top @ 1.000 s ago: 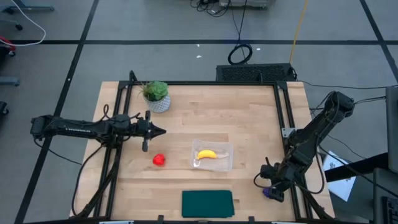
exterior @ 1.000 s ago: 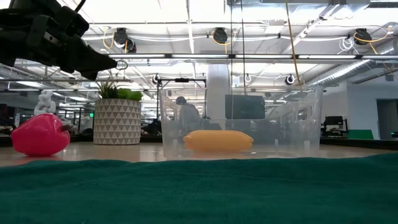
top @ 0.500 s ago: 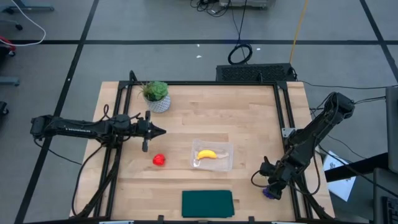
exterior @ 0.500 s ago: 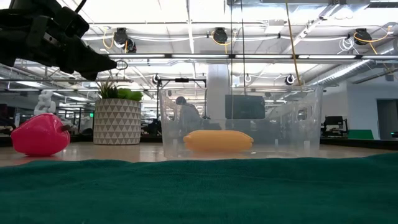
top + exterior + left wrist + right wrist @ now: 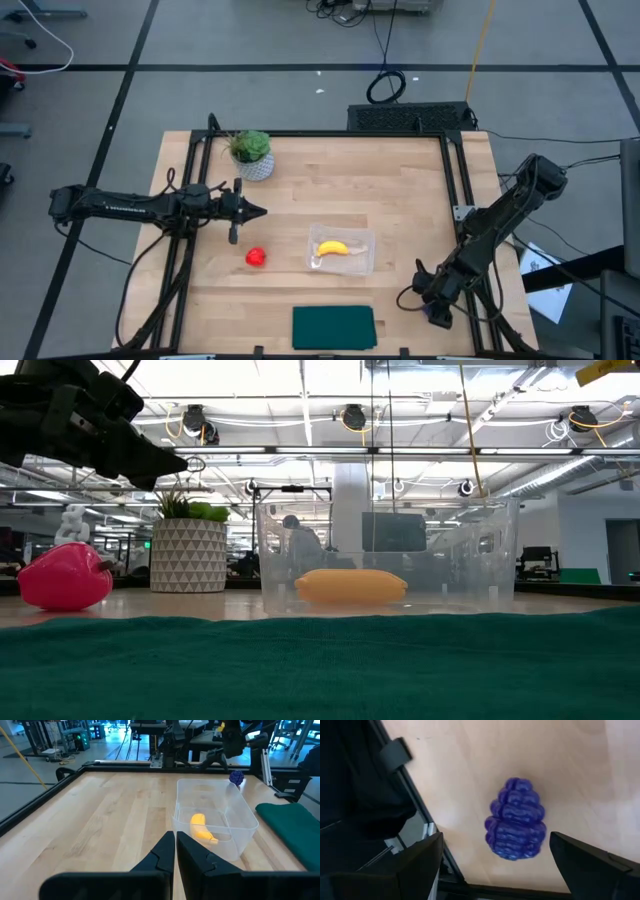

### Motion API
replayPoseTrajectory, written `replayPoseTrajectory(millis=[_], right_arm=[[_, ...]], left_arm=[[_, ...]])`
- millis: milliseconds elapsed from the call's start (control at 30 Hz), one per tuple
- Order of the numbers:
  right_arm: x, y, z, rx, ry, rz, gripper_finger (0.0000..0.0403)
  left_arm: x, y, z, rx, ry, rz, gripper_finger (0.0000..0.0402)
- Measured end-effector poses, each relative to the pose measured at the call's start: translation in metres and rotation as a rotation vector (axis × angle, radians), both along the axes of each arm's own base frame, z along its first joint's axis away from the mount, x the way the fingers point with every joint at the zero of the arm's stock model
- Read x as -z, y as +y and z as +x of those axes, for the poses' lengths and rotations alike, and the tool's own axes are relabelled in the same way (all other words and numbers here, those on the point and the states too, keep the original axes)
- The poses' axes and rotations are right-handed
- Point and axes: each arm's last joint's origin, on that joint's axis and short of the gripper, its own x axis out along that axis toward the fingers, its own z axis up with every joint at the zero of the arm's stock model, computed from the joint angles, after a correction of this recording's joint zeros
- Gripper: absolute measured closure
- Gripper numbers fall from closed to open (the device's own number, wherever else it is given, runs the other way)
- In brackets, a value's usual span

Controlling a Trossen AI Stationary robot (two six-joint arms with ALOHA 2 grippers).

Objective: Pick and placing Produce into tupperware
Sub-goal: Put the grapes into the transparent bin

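Grapes (image 5: 516, 818) at the bench's lower right sit between the right pincer's (image 5: 428, 298) spread fingers, ready for gripping; left pincer (image 5: 175, 851) waits closed.

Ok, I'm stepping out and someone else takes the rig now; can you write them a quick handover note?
Right gripper: open, fingers either side of the purple toy grape bunch near the table's right front edge, not yet gripped.
Left gripper: shut, idle at the left side.
Done: curved yellow toy banana lies in the clear rectangular plastic container.
Left: grapes, then the red round toy fruit on the wood, left of the container.
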Motion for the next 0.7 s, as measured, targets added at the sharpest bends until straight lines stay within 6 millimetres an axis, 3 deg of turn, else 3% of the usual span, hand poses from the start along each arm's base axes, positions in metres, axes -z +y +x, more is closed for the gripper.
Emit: replayPoseTrajectory(millis=[700], right_arm=[[-0.014,-0.011,-0.006,-0.037,-0.079,-0.016,0.0046]], left_arm=[[0.000,0.000,0.000,-0.001,0.004,-0.003,0.0378]])
